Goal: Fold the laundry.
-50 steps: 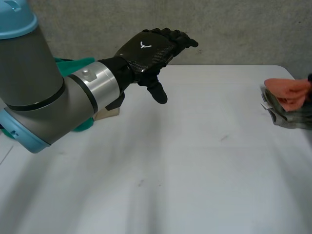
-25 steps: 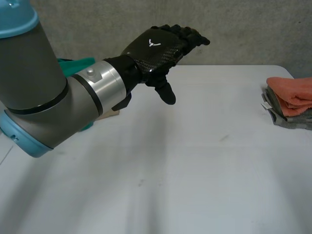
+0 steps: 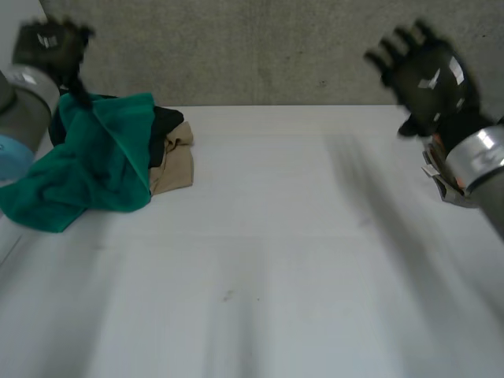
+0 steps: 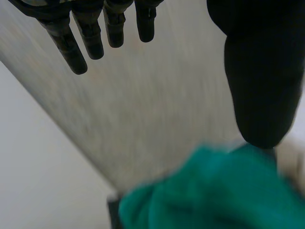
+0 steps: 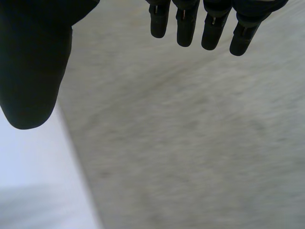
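Hovering with fingers [image 4: 71, 47] straight and nothing held, the left hand [image 3: 47, 46] is just above the green cloth [image 3: 94, 165] heaped on the tabletop [image 3: 276, 236]; the right hand [image 3: 429, 75], likewise spread and empty, hangs near a cloth stack [image 3: 445, 189].

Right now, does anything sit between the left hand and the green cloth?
Nothing visible does. The left hand, fingers open, is right above the green cloth, which lies uppermost in the pile, partly over a black garment, next to a tan garment.
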You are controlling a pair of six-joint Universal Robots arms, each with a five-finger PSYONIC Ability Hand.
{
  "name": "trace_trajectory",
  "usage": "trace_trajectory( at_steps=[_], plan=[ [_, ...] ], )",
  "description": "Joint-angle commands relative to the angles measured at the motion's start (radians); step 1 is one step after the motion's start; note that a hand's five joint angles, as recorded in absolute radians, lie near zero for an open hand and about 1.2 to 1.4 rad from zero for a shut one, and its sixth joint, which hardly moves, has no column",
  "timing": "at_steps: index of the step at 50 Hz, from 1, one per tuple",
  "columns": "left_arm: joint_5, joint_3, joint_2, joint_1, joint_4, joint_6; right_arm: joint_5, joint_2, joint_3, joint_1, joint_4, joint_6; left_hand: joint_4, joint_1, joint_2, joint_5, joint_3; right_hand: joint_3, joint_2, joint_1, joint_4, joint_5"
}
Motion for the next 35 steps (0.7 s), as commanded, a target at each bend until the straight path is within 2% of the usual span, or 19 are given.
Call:
trace_trajectory(
  at_steps=[1,3,6,9,10,11,12,14,18,22,25,32,34,35],
  plan=[
    [0.104,0.041,-0.272,0.061,0.151,0.285,0.034,0.059,0.089,0.010,0.115,-0.021,-0.028,0.013,0.000,-0.046,-0.020,-0.035,-0.037,-0.049,-0.036,-0.047],
    [0.159,0.065,-0.336,0.074,0.206,0.296,0.042,0.069,0.113,0.008,0.129,-0.028,-0.028,0.013,0.000,-0.046,-0.020,-0.035,-0.037,-0.049,-0.036,-0.047],
    [0.195,0.095,-0.393,0.086,0.251,0.296,0.043,0.069,0.147,-0.001,0.132,-0.035,0.016,0.057,0.043,-0.002,0.024,-0.035,-0.037,-0.049,-0.036,-0.047],
    [0.211,0.150,-0.461,0.098,0.275,0.294,0.042,0.066,0.192,-0.006,0.129,-0.038,0.227,0.268,0.254,0.209,0.235,-0.035,-0.037,-0.049,-0.036,-0.047],
    [0.214,0.162,-0.472,0.098,0.277,0.294,0.042,0.063,0.199,-0.006,0.130,-0.039,0.335,0.376,0.363,0.317,0.343,-0.035,-0.037,-0.049,-0.036,-0.047],
    [0.216,0.179,-0.484,0.097,0.283,0.294,0.042,0.061,0.216,-0.006,0.130,-0.039,0.705,0.747,0.733,0.687,0.713,-0.035,-0.037,-0.049,-0.036,-0.047],
    [0.216,0.184,-0.487,0.097,0.285,0.293,0.042,0.061,0.222,-0.006,0.132,-0.039,0.915,0.957,0.943,0.897,0.924,-0.035,-0.037,-0.049,-0.036,-0.047],
    [0.216,0.188,-0.486,0.092,0.292,0.287,0.042,0.060,0.232,-0.006,0.132,-0.039,1.192,1.233,1.220,1.174,1.200,-0.035,-0.037,-0.049,-0.036,-0.047],
    [0.204,0.168,-0.464,0.080,0.327,0.283,0.042,0.056,0.238,-0.018,0.132,-0.039,1.193,1.234,1.221,1.175,1.201,-0.035,-0.037,-0.049,-0.036,-0.047],
    [0.205,0.089,-0.314,0.051,0.335,0.262,0.040,0.043,0.238,-0.038,0.133,-0.039,1.193,1.234,1.221,1.175,1.201,-0.035,-0.037,-0.049,-0.036,-0.047],
    [0.208,-0.005,-0.153,0.022,0.347,0.170,0.040,0.029,0.235,-0.041,0.133,-0.038,1.193,1.234,1.221,1.175,1.201,-0.035,-0.037,-0.049,-0.036,-0.047],
    [0.218,-0.158,0.222,-0.118,0.354,-0.245,0.045,-0.005,0.236,-0.044,0.135,-0.032,1.193,1.234,1.221,1.175,1.201,-0.035,-0.037,-0.049,-0.036,-0.047],
    [0.227,-0.213,0.305,-0.167,0.344,-0.343,0.046,-0.023,0.239,-0.044,0.141,-0.030,1.193,1.234,1.221,1.175,1.201,-0.035,-0.037,-0.049,-0.036,-0.047],
    [0.228,-0.218,0.307,-0.170,0.343,-0.349,0.046,-0.031,0.241,-0.044,0.144,-0.030,1.193,1.234,1.221,1.175,1.201,-0.035,-0.037,-0.049,-0.036,-0.047]
  ],
)
